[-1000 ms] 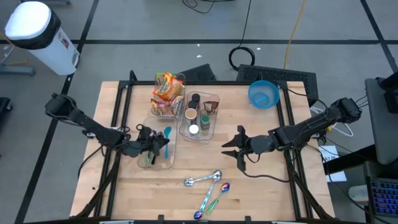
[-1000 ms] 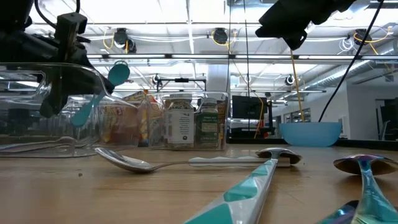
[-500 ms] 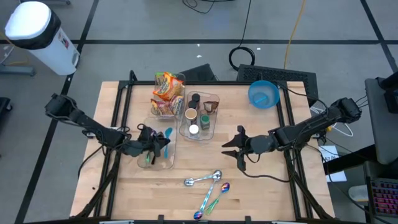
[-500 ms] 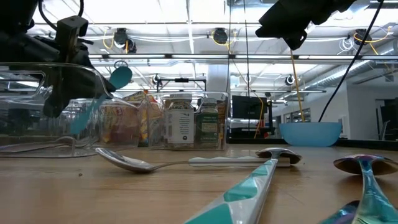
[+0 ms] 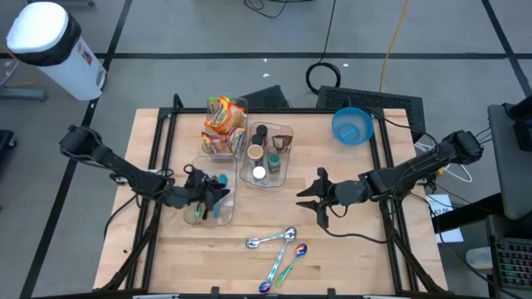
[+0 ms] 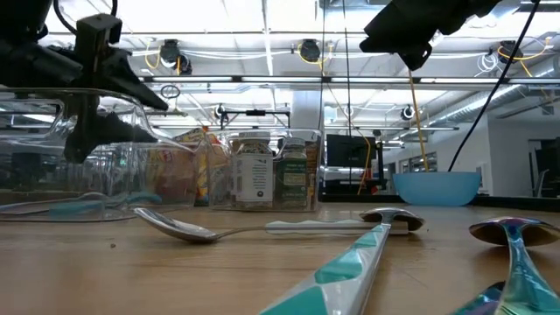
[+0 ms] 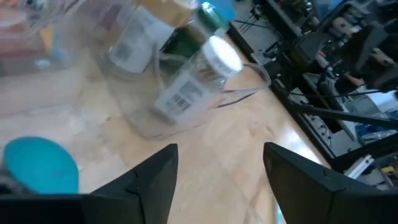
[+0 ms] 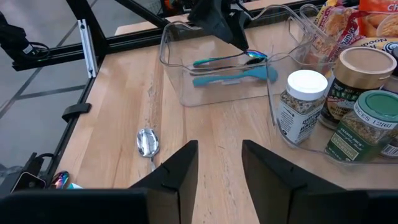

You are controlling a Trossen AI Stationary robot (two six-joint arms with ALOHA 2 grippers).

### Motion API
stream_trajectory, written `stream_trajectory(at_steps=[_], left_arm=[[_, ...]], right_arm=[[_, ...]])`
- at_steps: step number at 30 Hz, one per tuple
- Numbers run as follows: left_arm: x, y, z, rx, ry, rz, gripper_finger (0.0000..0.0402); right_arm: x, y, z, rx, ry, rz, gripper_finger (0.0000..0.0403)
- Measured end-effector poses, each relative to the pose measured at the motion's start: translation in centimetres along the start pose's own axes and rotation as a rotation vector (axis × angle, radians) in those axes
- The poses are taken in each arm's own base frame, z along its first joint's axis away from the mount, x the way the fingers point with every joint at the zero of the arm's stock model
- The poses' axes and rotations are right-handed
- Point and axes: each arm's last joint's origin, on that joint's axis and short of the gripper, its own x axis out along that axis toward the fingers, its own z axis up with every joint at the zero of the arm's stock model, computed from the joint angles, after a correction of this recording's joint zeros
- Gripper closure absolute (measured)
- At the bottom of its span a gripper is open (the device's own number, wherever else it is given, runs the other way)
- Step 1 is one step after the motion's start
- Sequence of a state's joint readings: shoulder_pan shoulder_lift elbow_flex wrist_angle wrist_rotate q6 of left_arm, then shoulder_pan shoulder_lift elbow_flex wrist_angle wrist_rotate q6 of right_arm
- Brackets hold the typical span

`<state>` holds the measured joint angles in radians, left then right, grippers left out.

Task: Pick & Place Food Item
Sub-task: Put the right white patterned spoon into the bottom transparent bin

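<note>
Wooden table [image 5: 357, 249]. Clear bin [image 8: 186, 93] holds the teal spoon [image 8: 233, 76], lying flat inside. Left gripper [image 5: 214, 192] over the bin, fingers spread, empty. Right gripper [image 5: 309, 196] mid-table, fingers apart, holding nothing.

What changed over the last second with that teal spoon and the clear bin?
The left gripper opened and let go of the teal spoon, which dropped flat into the clear bin. The right gripper and the spoons on the table stayed put.
</note>
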<state>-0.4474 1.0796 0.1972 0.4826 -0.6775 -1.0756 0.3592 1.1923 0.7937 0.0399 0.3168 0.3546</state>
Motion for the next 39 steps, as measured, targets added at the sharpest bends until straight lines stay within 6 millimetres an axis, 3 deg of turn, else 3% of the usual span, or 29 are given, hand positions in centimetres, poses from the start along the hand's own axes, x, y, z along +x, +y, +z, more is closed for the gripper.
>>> stream_trajectory(at_steps=[6, 11, 18, 22, 25, 29, 33, 39], left_arm=[[-0.4, -2.4, 1.5, 0.121, -0.011, -0.115, 0.0151], [-0.6, -5.2, 3.2, 0.273, -0.067, -0.196, 0.0151], [-0.6, -6.6, 3.9, 0.430, -0.109, -0.210, 0.0151], [-0.5, -6.5, 3.8, 0.430, -0.106, -0.196, 0.0151], [-0.5, -6.5, 3.8, 0.429, -0.107, -0.196, 0.0151], [-0.5, -6.5, 3.8, 0.428, -0.107, -0.196, 0.0151], [-0.5, -6.5, 3.8, 0.425, -0.106, -0.197, 0.0151], [-0.5, -6.5, 3.8, 0.413, -0.105, -0.197, 0.0151]], right_arm=[[0.2, 0.0, -0.2, -0.002, 0.005, -0.001, 0.0289], [1.5, -0.2, -2.2, 0.016, -0.041, 0.030, 0.0289], [3.8, 1.6, -3.2, -0.149, -0.220, 0.447, 0.0289], [5.6, 3.6, -3.2, -0.267, -0.282, 0.509, 0.0268], [7.7, 5.0, -3.2, -0.323, -0.171, 0.497, 0.0237], [10.6, 6.8, -4.1, -0.375, 0.116, 0.459, 0.0212], [12.2, 8.1, -6.4, -0.445, 0.385, 0.437, 0.0211], [13.5, 8.0, -8.3, -0.477, 0.498, 0.414, 0.0226]])
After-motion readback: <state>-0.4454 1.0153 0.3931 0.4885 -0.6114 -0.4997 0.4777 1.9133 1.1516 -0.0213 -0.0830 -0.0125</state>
